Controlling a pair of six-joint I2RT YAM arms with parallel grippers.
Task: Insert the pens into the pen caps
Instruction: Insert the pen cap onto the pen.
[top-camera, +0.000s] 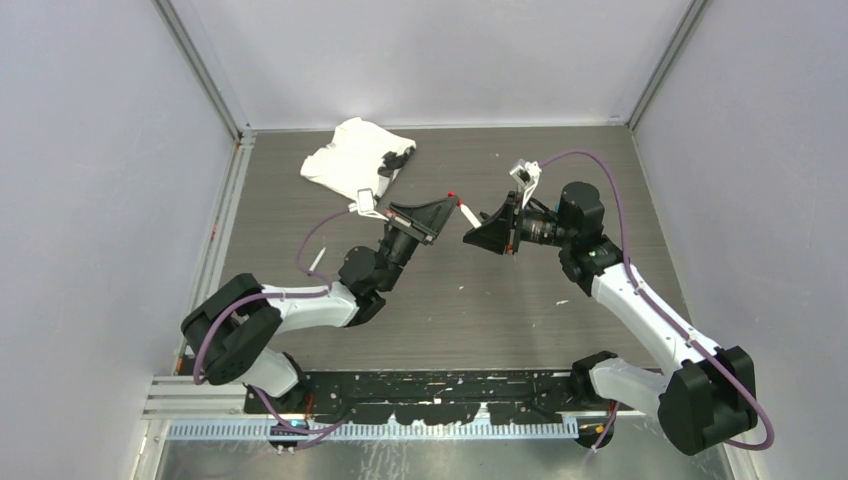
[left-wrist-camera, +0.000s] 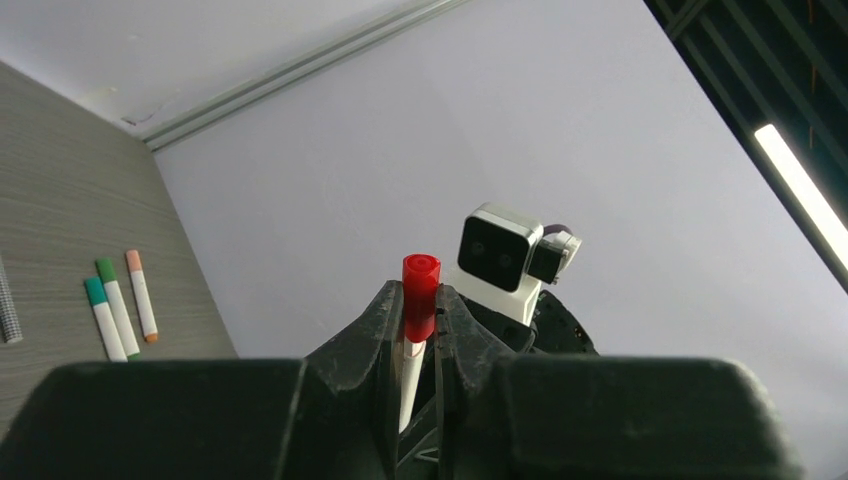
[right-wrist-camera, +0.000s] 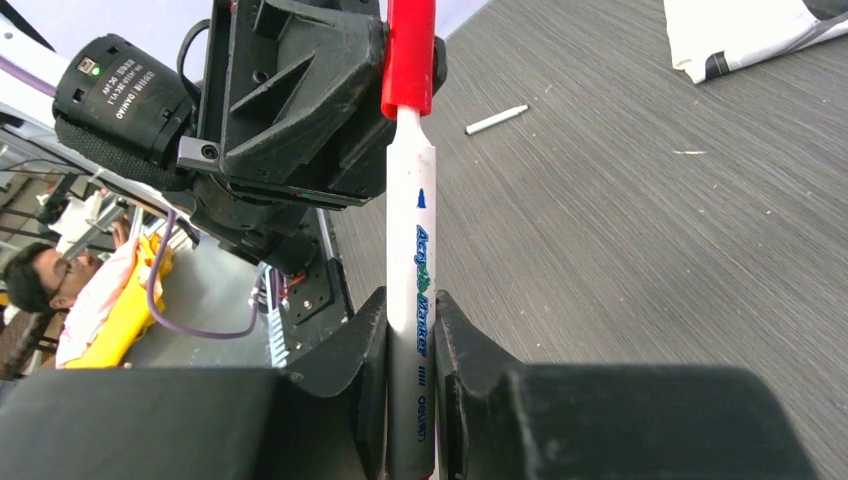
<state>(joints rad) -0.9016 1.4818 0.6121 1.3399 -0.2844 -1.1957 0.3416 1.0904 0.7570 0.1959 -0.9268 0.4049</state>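
My left gripper (top-camera: 447, 201) is shut on a red pen cap (top-camera: 452, 193), held above the table's middle. My right gripper (top-camera: 469, 231) is shut on a white pen (top-camera: 467, 213) whose front end sits in that cap. In the left wrist view the red cap (left-wrist-camera: 421, 290) is pinched between the fingers of the left gripper (left-wrist-camera: 420, 305), with the white pen barrel (left-wrist-camera: 410, 370) below it. In the right wrist view the right gripper (right-wrist-camera: 410, 310) clamps the pen (right-wrist-camera: 412, 230), and the red cap (right-wrist-camera: 410, 55) tops it.
Three capped pens, teal (left-wrist-camera: 103, 320), green (left-wrist-camera: 116, 300) and salmon (left-wrist-camera: 141, 295), lie together on the table. A loose white pen (top-camera: 317, 260) lies left of the left arm. A white cloth (top-camera: 350, 160) lies at the back left.
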